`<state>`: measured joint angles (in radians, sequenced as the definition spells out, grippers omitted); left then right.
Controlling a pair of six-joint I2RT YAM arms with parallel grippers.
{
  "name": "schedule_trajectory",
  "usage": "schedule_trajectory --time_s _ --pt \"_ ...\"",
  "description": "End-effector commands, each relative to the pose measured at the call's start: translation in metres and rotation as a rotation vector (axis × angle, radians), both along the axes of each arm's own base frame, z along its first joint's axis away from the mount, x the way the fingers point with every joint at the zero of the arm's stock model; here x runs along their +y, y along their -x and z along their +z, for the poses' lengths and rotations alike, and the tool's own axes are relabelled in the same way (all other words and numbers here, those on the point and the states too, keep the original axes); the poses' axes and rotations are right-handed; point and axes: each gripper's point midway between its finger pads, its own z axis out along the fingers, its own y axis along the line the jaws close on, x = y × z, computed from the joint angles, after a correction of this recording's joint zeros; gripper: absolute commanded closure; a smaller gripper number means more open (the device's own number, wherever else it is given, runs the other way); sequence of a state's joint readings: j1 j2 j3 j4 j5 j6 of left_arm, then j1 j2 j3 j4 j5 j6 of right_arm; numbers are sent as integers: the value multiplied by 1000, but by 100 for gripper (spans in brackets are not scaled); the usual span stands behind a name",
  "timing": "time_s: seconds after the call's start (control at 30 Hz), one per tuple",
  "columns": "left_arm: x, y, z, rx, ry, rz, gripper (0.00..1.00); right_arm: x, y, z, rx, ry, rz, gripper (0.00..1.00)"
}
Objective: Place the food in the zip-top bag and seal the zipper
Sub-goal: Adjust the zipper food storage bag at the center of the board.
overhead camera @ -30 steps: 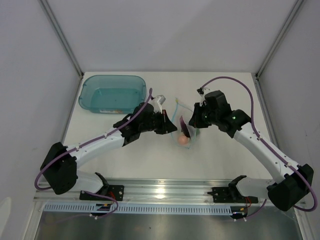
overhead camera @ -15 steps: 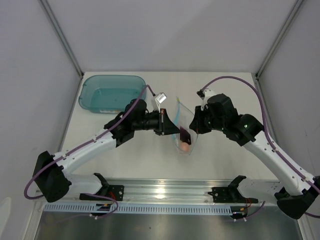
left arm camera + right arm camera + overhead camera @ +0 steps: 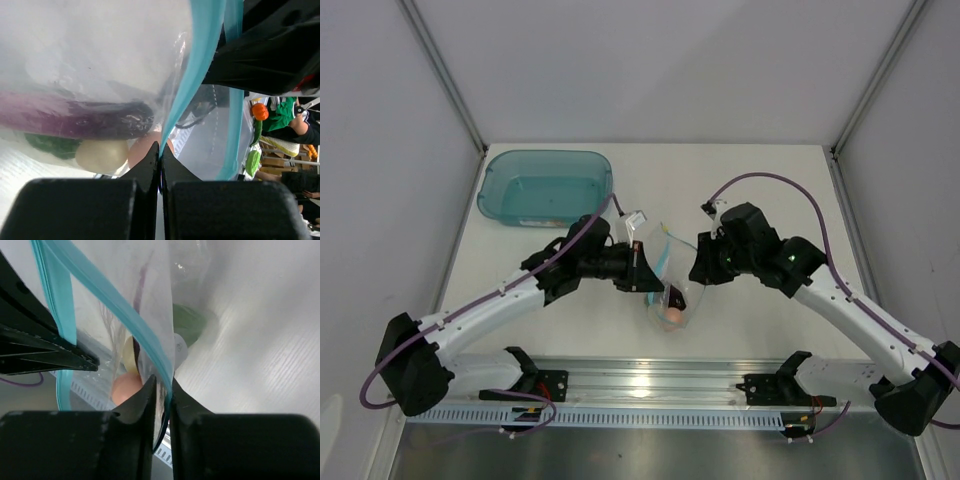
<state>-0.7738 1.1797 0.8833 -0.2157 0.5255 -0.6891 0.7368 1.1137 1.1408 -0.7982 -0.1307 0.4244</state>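
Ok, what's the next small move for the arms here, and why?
Probably bring the left claw and right claw together so the zipper halves meet. The eggplant, green pepper, cream ball and pink ball all sit inside the zip-top bag. Each claw seems to pinch one blue lip, and the lips stand apart.

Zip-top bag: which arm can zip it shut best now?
Probably right: the right gripper and left gripper each pinch one zipper lip; the right's jaws show a gap, freer to slide.
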Motion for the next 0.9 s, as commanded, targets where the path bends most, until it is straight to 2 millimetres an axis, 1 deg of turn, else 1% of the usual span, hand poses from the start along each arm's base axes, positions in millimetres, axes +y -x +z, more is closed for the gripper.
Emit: schedule_trajectory --time_s 0.0,0.03,0.07,0.13,0.17,0.27,0.3,0.37,0.4,0.43,0.47,0.5,0.53,0.57,0.6,0.63,0.7,0.73,0.8,0.87 --pt "8 2 8 -46 20 12 99 19 4 14 -12 -85 75 75" --pt "10 1 7 -54 12 22 99 21 6 16 -11 -93 92 60" --pt "11 0 11 -64 10 26 99 21 7 17 -16 -89 105 54" --pt "14 -1 9 -70 -16 27 99 18 9 19 -20 -79 106 46" --pt "14 -1 11 -76 -18 26 100 16 6 24 -37 -75 97 44" --pt "13 -3 17 -96 -10 24 99 11 8 30 -50 -66 97 44" --pt "12 -4 21 -106 -4 21 99 11 9 35 -56 -74 105 44" --pt "11 -3 23 -113 0 8 99 12 10 37 -62 -70 126 46" --pt "10 -4 25 -122 0 1 100 12 8 41 -78 -70 131 46" --pt "9 -4 30 -134 7 -7 99 11 6 42 -89 -62 134 46" --pt "9 -3 29 -131 0 -15 99 11 2 42 -91 -51 134 46" --pt "8 -3 33 -141 3 -23 99 11 -1 43 -100 -44 139 46" --pt "8 -3 36 -147 6 -25 99 12 -6 50 -127 -39 149 46" --pt "8 -3 38 -150 5 -28 99 13 -13 47 -123 -24 149 47" --pt "8 -3 38 -151 6 -32 99 14 -16 47 -125 -15 157 47" --pt "8 -3 39 -153 8 -33 99 16 -19 54 -147 -8 174 48" --pt "7 -1 38 -145 7 -45 99 20 -27 47 -137 26 192 50" --pt "7 -1 37 -142 7 -49 100 22 -31 51 -158 34 201 51" --pt "6 1 37 -138 9 -59 99 25 -40 47 -157 50 201 52" --pt "4 3 35 -127 13 -71 99 26 -49 48 -171 63 190 53"
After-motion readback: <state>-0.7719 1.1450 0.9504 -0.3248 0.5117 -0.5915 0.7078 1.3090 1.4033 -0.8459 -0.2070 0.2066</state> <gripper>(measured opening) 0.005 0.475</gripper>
